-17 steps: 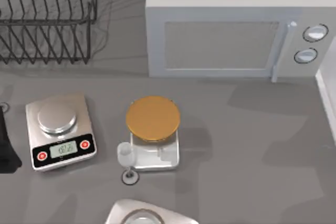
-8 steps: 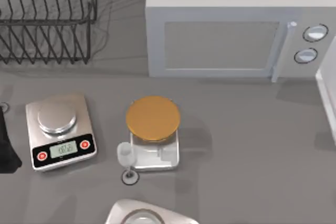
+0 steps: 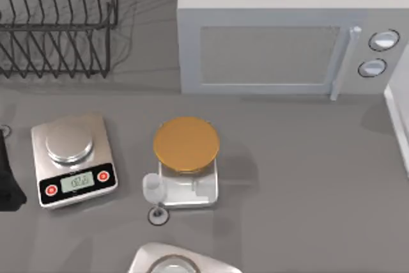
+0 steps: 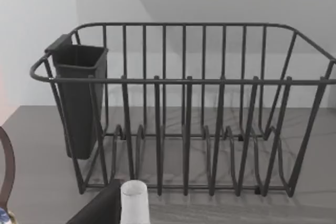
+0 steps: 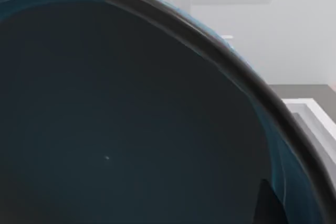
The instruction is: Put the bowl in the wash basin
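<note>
Grey countertop runs across the top view. Nearest lies a pale rounded object at the bottom edge, then a small clear glass touching a scale carrying a golden disc, with a second scale to its left. Farther back stand a wire dish rack at left and a microwave at right. The bowl, dark teal inside with a dark rim, sits right against the right wrist camera; a white basin edge lies beyond it. Whether either gripper's fingers are released or clenched, I cannot tell
</note>
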